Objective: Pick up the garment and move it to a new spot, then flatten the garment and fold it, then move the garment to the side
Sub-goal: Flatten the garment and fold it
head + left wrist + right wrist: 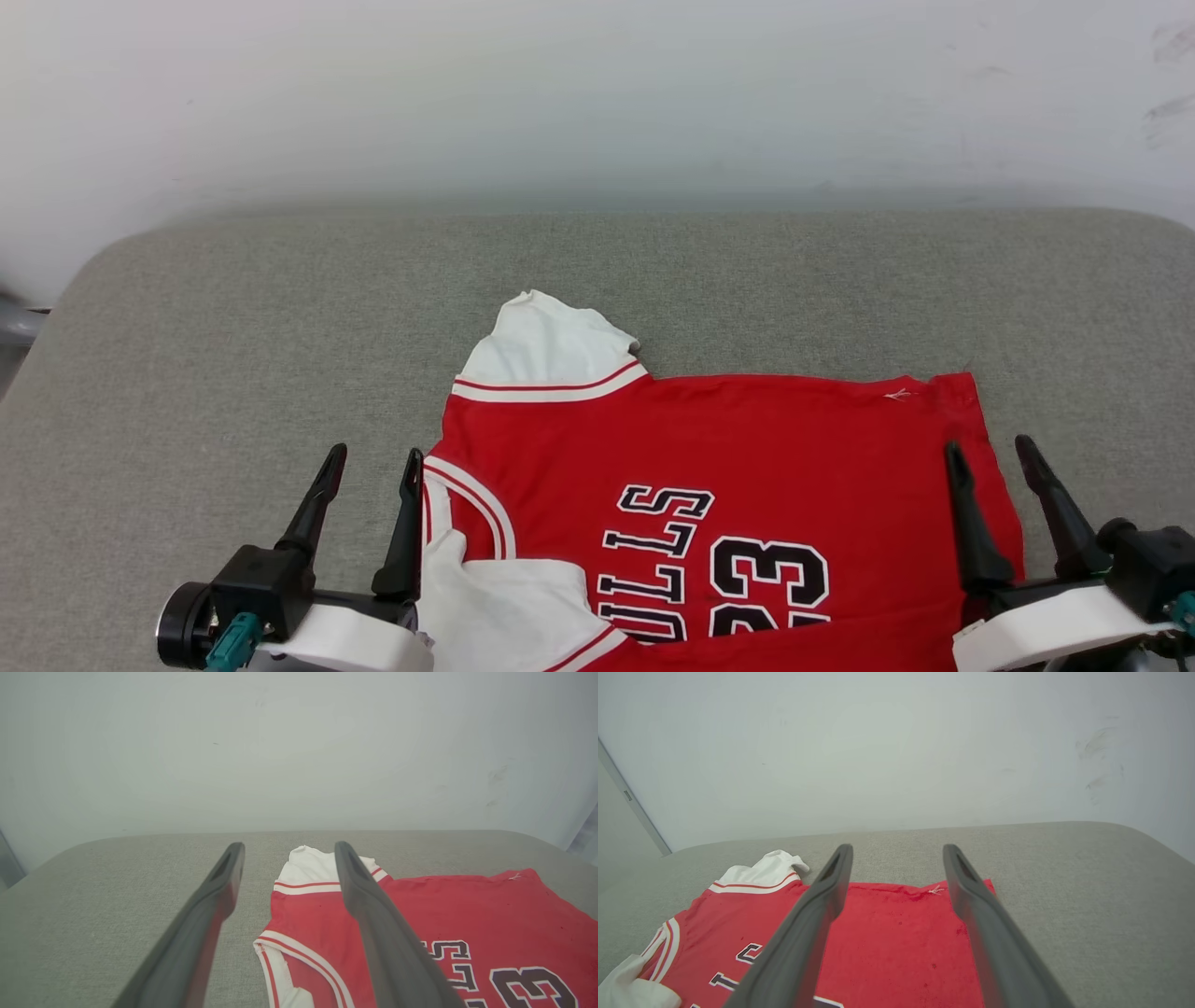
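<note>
Here, left tool point(375, 452) and right tool point(988, 444) wide open, empty, at ends of the garment point(747, 439).

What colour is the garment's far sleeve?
White, with a red-and-white striped band where the far sleeve joins the red garment; clearest in the head view.

Jersey point(747, 448): red w/ white sleeves, striped trim, black "BULLS 23" facing up. Lies sideways, mostly flat, collar to left, near sleeve crumpled, far sleeve sticking out.
</note>
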